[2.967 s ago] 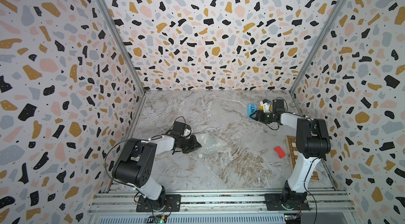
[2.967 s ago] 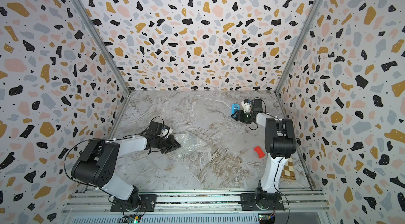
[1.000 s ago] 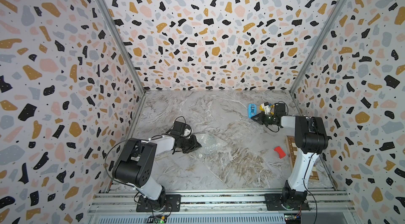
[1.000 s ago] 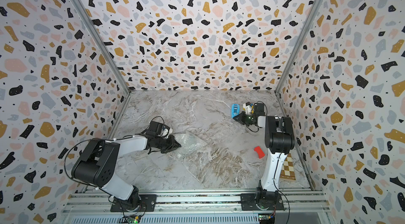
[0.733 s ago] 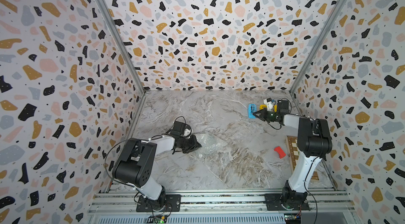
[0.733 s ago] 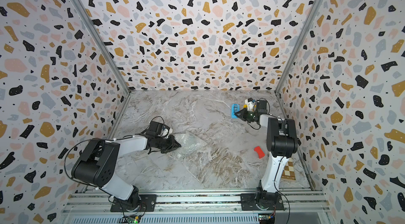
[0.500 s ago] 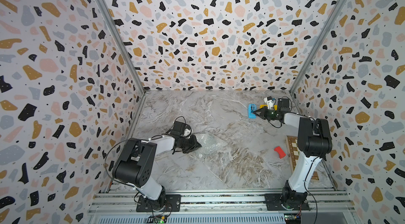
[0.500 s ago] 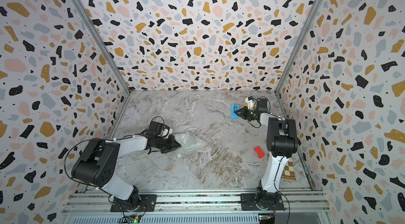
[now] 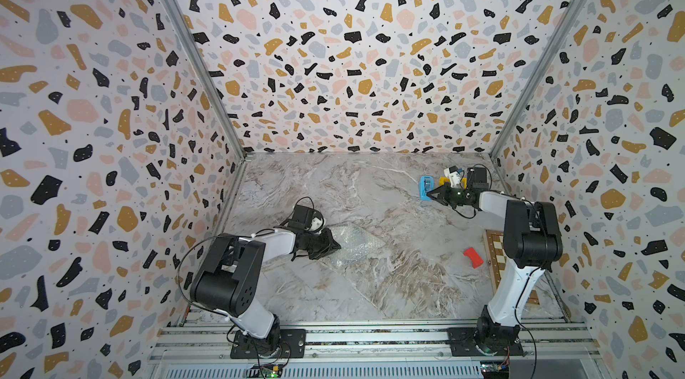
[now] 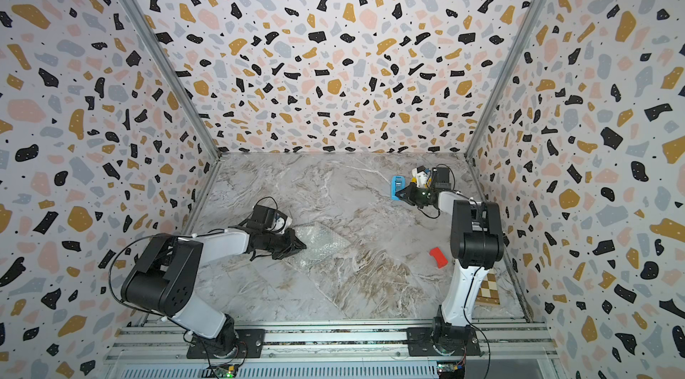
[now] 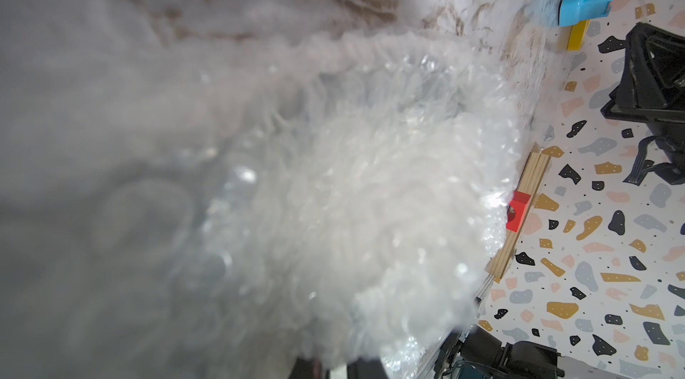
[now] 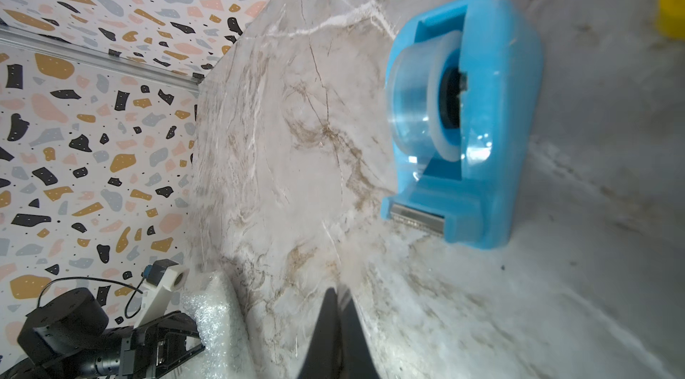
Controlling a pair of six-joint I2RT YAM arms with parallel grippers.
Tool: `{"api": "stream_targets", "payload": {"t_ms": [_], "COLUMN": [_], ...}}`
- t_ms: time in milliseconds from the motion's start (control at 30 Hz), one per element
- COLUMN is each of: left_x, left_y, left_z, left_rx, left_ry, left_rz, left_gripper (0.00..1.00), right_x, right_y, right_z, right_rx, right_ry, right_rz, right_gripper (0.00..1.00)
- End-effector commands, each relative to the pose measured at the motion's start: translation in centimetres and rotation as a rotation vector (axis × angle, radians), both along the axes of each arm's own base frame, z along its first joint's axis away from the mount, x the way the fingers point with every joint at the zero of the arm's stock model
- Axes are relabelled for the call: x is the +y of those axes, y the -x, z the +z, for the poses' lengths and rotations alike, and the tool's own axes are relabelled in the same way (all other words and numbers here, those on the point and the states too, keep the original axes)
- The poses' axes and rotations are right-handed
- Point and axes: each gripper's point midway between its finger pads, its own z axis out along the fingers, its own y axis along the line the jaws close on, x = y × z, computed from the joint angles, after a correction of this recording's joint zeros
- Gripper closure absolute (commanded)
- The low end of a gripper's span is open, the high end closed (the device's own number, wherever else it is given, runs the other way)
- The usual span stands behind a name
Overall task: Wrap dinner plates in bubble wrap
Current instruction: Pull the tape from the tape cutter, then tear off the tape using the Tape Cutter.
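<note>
The bubble wrap (image 9: 352, 245) (image 10: 319, 243) lies bunched on the marble floor at centre left, and it fills the left wrist view (image 11: 370, 192). My left gripper (image 9: 336, 246) (image 10: 302, 245) is shut on its near edge. The wrap bulges out between the dark fingertips (image 11: 365, 368). The dinner plates are hidden in every view. My right gripper (image 9: 430, 193) (image 10: 399, 193) is shut at the back right, its tips (image 12: 339, 306) just short of the cutter of a blue tape dispenser (image 12: 493, 129). A faint pale streak runs from the tips toward the cutter; I cannot tell if it is tape.
The blue tape dispenser (image 9: 425, 186) stands beside a yellow piece (image 9: 446, 181). A red block (image 9: 472, 256) lies near a chessboard (image 9: 498, 258) along the right wall. Terrazzo walls close in three sides.
My right gripper has shifted slightly back and forth near the tape dispenser, staying shut. The left arm and the bubble wrap have not moved.
</note>
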Motion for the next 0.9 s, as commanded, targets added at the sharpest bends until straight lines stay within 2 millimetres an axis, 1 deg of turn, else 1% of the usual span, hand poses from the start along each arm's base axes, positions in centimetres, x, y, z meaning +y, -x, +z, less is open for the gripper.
{"api": "stream_targets", "payload": {"t_ms": [0, 100, 233, 333, 633, 700, 867], "left_x": [2.4, 2.4, 2.3, 2.3, 2.4, 2.3, 2.4], "left_y": [3.8, 3.8, 3.9, 3.8, 3.8, 3.9, 3.9], "left_z": [-4.1, -4.1, -4.2, -4.2, -4.4, -4.5, -4.5], "left_rx": [0.170, 0.172, 0.174, 0.173, 0.180, 0.182, 0.183], "left_ry": [-0.144, -0.144, -0.144, -0.144, -0.145, -0.146, -0.147], "left_rz": [0.025, 0.024, 0.021, 0.022, 0.023, 0.022, 0.021], "left_gripper": [0.88, 0.88, 0.88, 0.88, 0.88, 0.88, 0.88], "right_x": [0.5, 0.2, -0.4, -0.2, 0.3, 0.4, -0.7], "right_y": [1.5, 2.0, 2.1, 2.0, 2.9, 3.0, 3.0], "right_z": [1.5, 0.5, -0.5, -1.2, -4.7, -5.2, -6.8], "right_rx": [-0.010, 0.015, 0.036, 0.047, 0.114, 0.124, 0.150], "right_ry": [0.015, 0.035, 0.063, 0.058, 0.110, 0.112, 0.162], "right_rz": [0.028, 0.014, -0.009, -0.003, 0.000, -0.003, -0.051], "right_gripper": [1.00, 1.00, 1.00, 1.00, 1.00, 1.00, 1.00]}}
